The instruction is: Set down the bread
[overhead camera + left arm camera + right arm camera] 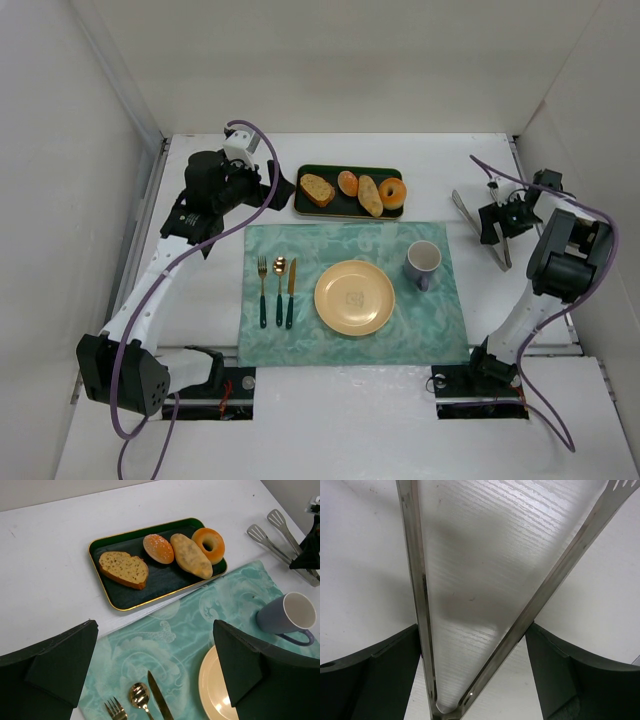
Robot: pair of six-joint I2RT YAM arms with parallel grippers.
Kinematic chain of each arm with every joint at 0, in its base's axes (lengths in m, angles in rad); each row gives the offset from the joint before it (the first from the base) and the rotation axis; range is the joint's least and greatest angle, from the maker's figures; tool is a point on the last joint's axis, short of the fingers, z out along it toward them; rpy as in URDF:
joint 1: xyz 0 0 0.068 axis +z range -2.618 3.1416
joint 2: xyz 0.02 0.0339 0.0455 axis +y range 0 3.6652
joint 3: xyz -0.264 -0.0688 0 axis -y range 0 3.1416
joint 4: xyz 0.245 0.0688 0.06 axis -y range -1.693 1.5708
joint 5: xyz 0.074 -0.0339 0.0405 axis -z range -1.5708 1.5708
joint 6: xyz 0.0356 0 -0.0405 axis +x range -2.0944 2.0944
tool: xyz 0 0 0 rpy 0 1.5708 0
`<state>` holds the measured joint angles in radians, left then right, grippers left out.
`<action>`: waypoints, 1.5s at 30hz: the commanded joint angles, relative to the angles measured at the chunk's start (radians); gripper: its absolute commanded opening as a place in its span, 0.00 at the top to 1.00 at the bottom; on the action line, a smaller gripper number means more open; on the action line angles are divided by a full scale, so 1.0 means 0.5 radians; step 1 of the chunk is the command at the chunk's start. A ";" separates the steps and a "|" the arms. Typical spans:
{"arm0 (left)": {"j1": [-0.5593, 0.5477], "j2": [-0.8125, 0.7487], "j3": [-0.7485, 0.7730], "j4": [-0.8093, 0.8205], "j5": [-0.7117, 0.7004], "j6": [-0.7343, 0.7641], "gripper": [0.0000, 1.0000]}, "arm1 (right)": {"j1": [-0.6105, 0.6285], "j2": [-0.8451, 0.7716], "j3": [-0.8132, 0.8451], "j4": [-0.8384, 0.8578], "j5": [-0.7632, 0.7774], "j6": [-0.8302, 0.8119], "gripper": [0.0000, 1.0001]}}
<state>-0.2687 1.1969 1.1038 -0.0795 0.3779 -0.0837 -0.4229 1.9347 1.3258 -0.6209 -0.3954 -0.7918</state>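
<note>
Bun [158, 548] sits on the tray [150, 587], between the slice [123, 569] on its left and the roll [191, 556] on its right, touching the roll or very nearly. The donut [208, 545] is at the tray's right end. Nothing is gripping the bun.

Your left gripper [155, 625] hangs above the mat's [185, 625] far left corner, looking at the tray, jaws wide and empty.

Your right gripper [472, 630] is well off to the right, on the tongs [417, 580]. Its jaws stand wide, one finger against each tong arm, and the tongs are still splayed in a V. Can't tell if they're off the table.

On the mat you've got a plate [354, 297] in the middle, a mug [287, 615] at its far right, and a fork [262, 290], spoon [279, 290] and knife [291, 293] to its left.
</note>
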 commanded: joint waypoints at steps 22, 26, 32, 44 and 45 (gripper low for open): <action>-0.006 -0.019 0.081 0.070 0.033 0.011 0.00 | 0.008 0.104 0.122 -0.262 0.036 -0.125 0.13; -0.006 -0.019 0.081 0.070 0.033 0.011 0.00 | 0.026 0.122 0.122 -0.280 0.054 -0.125 0.13; -0.006 -0.037 0.081 0.070 0.033 0.011 0.00 | 0.088 0.122 0.122 -0.280 0.137 -0.125 0.13; -0.006 -0.038 0.081 0.070 0.051 0.011 0.00 | 0.106 0.085 0.103 -0.243 0.156 -0.089 0.16; -0.006 -0.038 0.081 0.070 0.051 0.011 0.00 | 0.106 0.085 0.103 -0.243 0.156 -0.089 0.17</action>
<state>-0.2687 1.1969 1.1042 -0.0795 0.3855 -0.0837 -0.3782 1.9591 1.3750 -0.7067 -0.3042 -0.8486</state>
